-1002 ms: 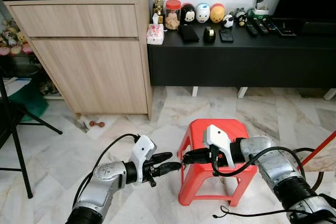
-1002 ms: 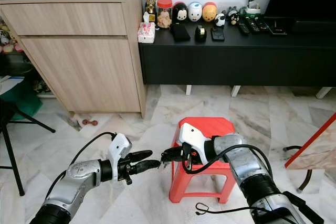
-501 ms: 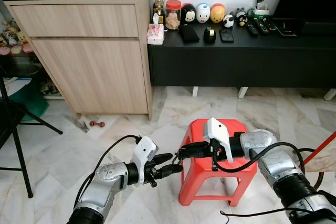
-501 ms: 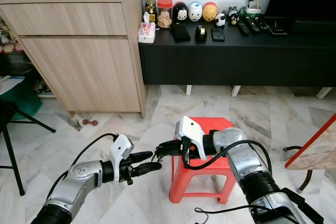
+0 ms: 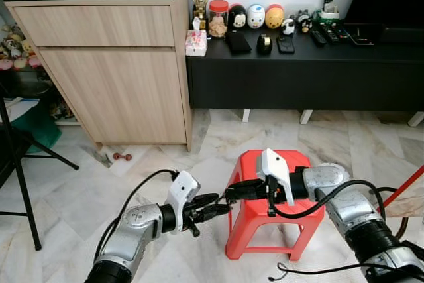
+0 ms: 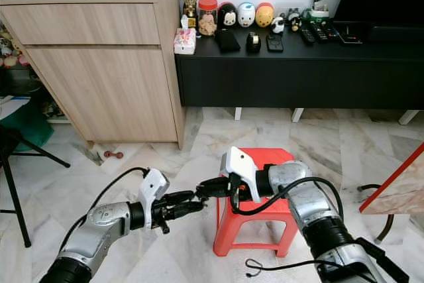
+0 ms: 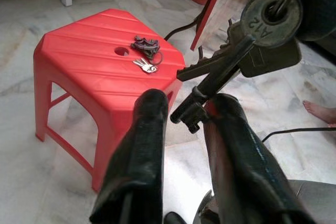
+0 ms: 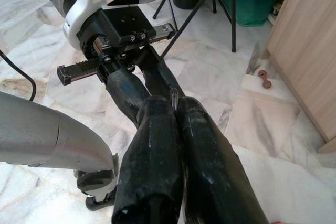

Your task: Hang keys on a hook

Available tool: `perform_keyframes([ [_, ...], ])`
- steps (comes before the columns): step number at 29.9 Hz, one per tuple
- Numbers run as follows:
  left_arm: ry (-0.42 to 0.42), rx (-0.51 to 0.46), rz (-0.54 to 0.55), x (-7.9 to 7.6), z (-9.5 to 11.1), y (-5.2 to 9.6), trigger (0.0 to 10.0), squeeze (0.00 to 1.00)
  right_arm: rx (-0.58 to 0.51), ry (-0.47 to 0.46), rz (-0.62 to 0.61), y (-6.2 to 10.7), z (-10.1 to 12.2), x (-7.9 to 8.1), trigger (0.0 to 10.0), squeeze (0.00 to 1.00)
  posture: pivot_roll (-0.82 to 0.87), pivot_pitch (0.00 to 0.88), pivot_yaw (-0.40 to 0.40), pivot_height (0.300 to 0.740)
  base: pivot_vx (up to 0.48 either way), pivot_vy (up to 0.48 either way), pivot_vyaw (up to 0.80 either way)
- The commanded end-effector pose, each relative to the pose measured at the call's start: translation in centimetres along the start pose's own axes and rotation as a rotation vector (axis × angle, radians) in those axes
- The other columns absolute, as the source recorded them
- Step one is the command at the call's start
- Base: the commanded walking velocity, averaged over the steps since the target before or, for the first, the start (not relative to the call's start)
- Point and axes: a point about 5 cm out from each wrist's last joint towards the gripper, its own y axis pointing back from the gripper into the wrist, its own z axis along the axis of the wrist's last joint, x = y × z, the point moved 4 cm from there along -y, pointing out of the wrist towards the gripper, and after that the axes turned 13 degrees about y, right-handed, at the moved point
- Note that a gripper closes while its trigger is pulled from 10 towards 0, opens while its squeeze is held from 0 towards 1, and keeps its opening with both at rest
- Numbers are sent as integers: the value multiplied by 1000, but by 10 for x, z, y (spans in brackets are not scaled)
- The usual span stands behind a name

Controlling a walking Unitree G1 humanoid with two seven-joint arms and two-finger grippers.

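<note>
Left tool (image 5: pixel 215 209) closer — parted around keys (image 7: pixel 239 56), right tool (image 5: pixel 233 195) pinching them

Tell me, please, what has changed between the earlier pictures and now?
The right gripper, shut on a bunch of keys, has barely moved and is still close to the left gripper. The left gripper's open fingers have edged forward and now bracket the hanging keys. The stool, with a second bunch of keys on it, the cabinet and the black shelf have not moved.
</note>
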Motion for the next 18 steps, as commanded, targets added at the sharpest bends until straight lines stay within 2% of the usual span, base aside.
perform_keyframes([
  [1,-27,0,-11,-2,7,-1,0,0,-8,10,-2,3,3,0,10000,0,101,67,-54,740,0,0,0],
  [18,-42,-3,-12,-2,7,2,0,0,14,-11,7,3,-5,4,10000,0,104,67,-52,740,0,0,0],
])
